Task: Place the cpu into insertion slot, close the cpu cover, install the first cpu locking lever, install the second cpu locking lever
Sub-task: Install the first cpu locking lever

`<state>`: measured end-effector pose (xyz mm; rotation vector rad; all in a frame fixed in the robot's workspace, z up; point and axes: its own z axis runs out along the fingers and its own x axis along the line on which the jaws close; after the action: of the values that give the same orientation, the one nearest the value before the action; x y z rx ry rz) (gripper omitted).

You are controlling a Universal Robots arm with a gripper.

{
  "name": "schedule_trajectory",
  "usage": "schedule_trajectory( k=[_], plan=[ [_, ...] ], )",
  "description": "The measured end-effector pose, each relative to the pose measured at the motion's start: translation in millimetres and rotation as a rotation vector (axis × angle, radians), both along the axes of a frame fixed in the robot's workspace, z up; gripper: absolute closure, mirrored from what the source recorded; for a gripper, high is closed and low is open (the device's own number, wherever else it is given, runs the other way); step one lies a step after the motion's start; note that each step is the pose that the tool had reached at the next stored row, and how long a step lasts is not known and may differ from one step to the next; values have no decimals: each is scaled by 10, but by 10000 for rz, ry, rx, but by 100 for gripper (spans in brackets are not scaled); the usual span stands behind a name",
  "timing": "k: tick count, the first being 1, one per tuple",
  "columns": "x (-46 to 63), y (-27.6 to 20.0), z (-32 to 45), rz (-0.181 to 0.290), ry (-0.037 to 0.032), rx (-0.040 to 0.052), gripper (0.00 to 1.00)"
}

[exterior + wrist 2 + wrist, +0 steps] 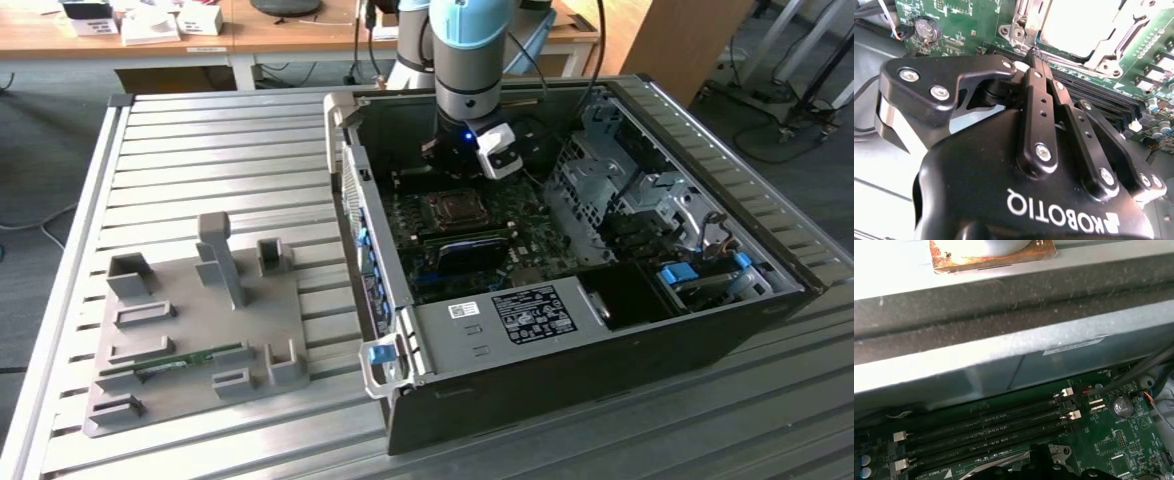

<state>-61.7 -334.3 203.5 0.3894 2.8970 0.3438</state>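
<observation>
So the arm is reaching down into the open computer case, which is lying on the ribbed metal surface, and the gripper is hovering just beyond the far edge of the insertion slot on the green motherboard. In the second wrist view the fingers are looking pressed together with nothing visible between them, tips pointing right at the corner of the socket frame. The cpu is looking like it's already sitting in the slot, pale top showing, and the cpu cover seems to be lying down around it, though I can't tell for sure whether it's fully flat. My guess is we're in the lever stage now, or just finishing the cover, with the fingertips going for something thin at that near corner of the frame. I can't actually pick out a lever wire. The memory slots are running right beside it, so whatever push is coming is calling for a small, careful one, staying clear of those and the coin battery.
</observation>
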Motion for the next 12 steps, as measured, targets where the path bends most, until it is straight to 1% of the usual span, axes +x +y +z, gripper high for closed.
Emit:
schedule_trajectory(
  k=[3,7,8,9,10,11,12],
  plan=[
    [0,-1,0,-1,534,-193,89],
    [2,-1,0,-3,1259,-547,89],
    [4,-1,0,-2,1437,-617,89],
    [6,-1,1,0,1604,-665,89],
    [7,-1,7,2,1740,-690,89],
    [7,-2,19,4,1793,-696,89],
    [7,-1,32,5,1822,-694,89]
  ],
)
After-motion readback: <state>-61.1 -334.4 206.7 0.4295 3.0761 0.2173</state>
